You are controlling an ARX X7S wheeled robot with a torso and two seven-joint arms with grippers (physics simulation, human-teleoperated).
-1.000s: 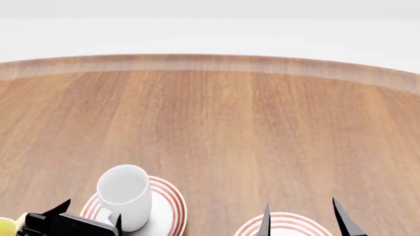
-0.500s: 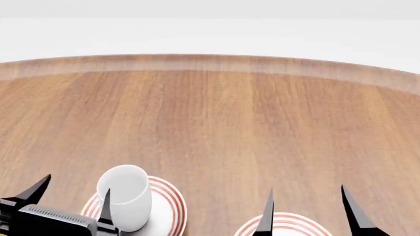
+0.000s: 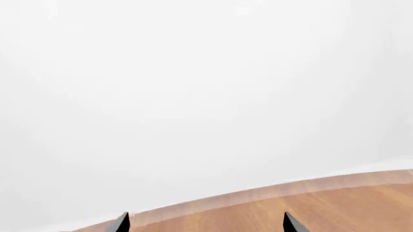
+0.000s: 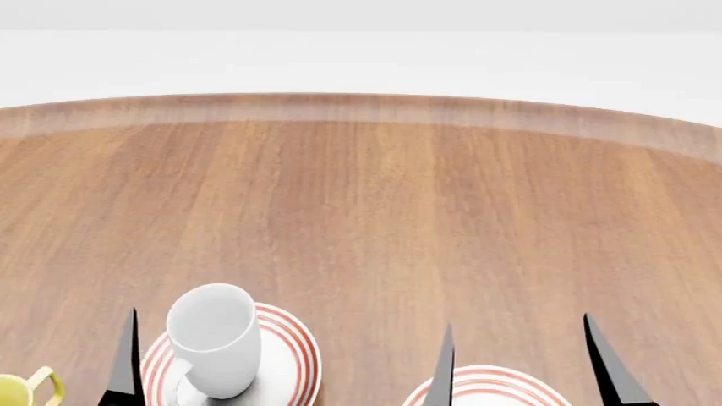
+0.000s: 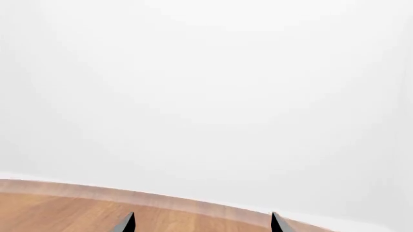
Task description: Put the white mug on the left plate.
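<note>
Two plates [image 4: 296, 355] [image 4: 488, 378], two mugs [image 4: 215, 337] [image 4: 20, 391]

Right gripper [image 4: 516, 359] sits at five o'clock in the head view, its two dark fingertips pointing up and spread wide, nothing between them; the right wrist view shows the same gap. Left gripper [image 3: 205, 223] shows two parted tips in its wrist view; the head view catches one tip at seven o'clock.

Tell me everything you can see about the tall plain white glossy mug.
The tall plain white glossy mug looks ceramic, all white inside and outside. It stands upright, mouth open upward, empty as far as visible, on the round white plate with red rings. Its loop handle faces the camera. No gripper touches it.
</note>
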